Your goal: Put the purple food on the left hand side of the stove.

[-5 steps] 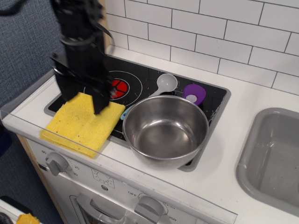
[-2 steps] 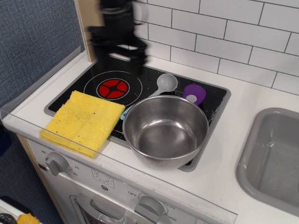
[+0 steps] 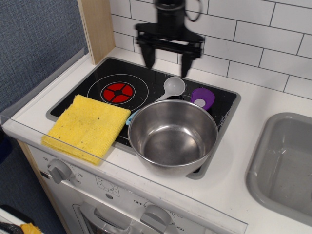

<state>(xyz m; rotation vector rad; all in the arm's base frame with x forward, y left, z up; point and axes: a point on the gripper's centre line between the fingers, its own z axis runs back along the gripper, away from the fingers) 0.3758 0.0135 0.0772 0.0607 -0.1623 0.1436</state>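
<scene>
The purple toy eggplant (image 3: 203, 98) with a whitish patch lies at the back right of the black stove (image 3: 146, 87), just behind the steel bowl. My gripper (image 3: 166, 62) hangs above the stove's back edge, left of the eggplant, fingers spread wide and empty. One fingertip (image 3: 185, 70) is close above the white spoon's bowl (image 3: 173, 87). The red burner (image 3: 117, 90) is on the stove's left side.
A large steel bowl (image 3: 172, 135) covers the stove's front right. A yellow sponge cloth (image 3: 85, 126) lies over the front left corner. A wooden panel (image 3: 97, 27) stands at the back left. A grey sink (image 3: 285, 165) is at the right.
My gripper has swung from over the yellow cloth at front left to the back of the stove, and on rightward toward the spoon and eggplant. The objects have not moved.
</scene>
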